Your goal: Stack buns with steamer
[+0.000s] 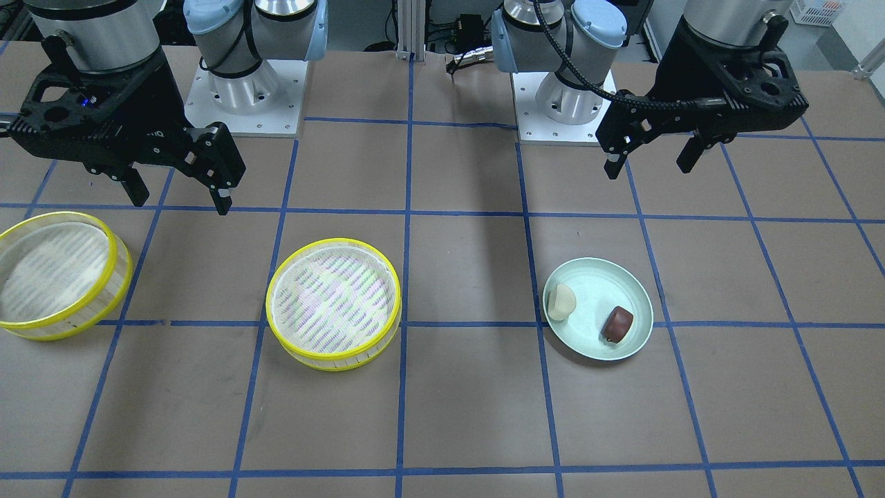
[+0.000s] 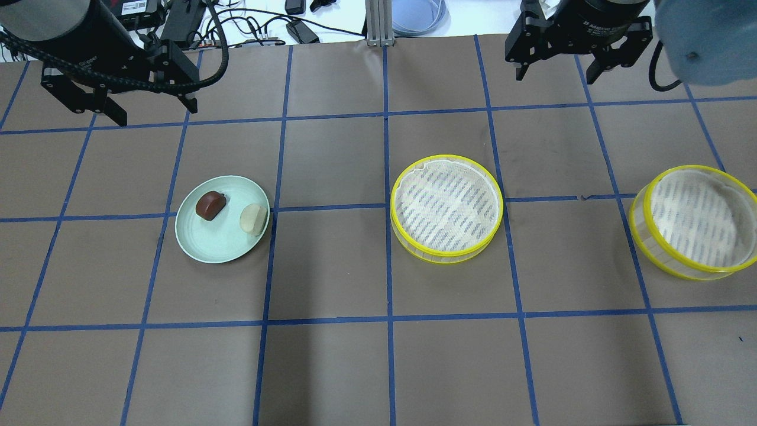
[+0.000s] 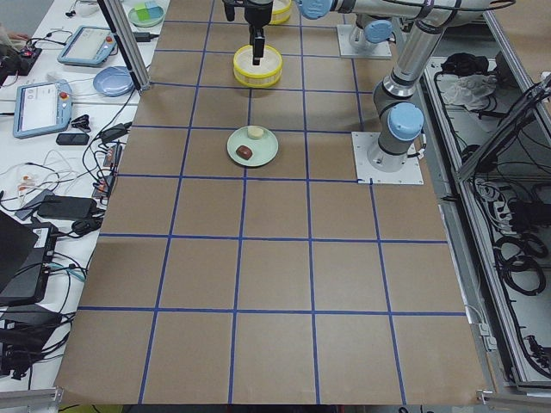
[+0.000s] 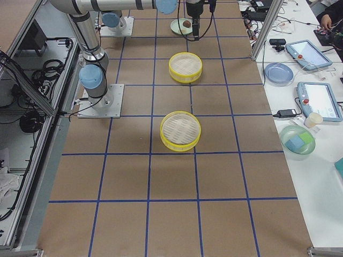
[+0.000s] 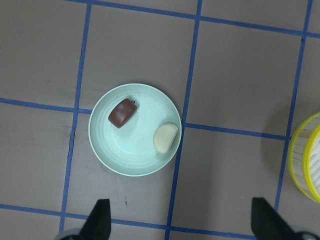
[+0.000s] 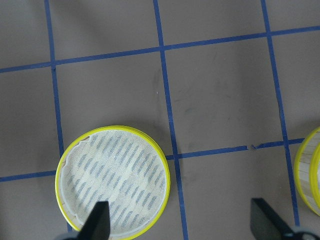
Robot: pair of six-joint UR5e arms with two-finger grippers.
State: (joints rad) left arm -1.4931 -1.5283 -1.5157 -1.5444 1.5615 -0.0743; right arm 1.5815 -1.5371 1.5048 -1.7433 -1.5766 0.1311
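Observation:
A cream-white bun [image 2: 253, 219] and a dark reddish-brown bun [image 2: 210, 205] lie apart on a pale green plate [image 2: 216, 242]. Two empty yellow-rimmed steamer trays stand on the table, one in the middle [image 2: 446, 207] and one at the right [image 2: 695, 220]. My left gripper [image 2: 157, 115] is open and empty, raised beyond the plate; its wrist view shows both buns [image 5: 122, 112] [image 5: 165, 137] between its open fingers. My right gripper [image 2: 556, 76] is open and empty, raised beyond the two trays; its wrist view shows the middle tray [image 6: 114, 182].
The table is brown with a blue tape grid. The robot bases [image 1: 245, 97] stand on the near side. Cables and tablets lie past the table's far edge [image 2: 284, 29]. The right steamer tray sits well in from the table's right end [image 1: 57, 273].

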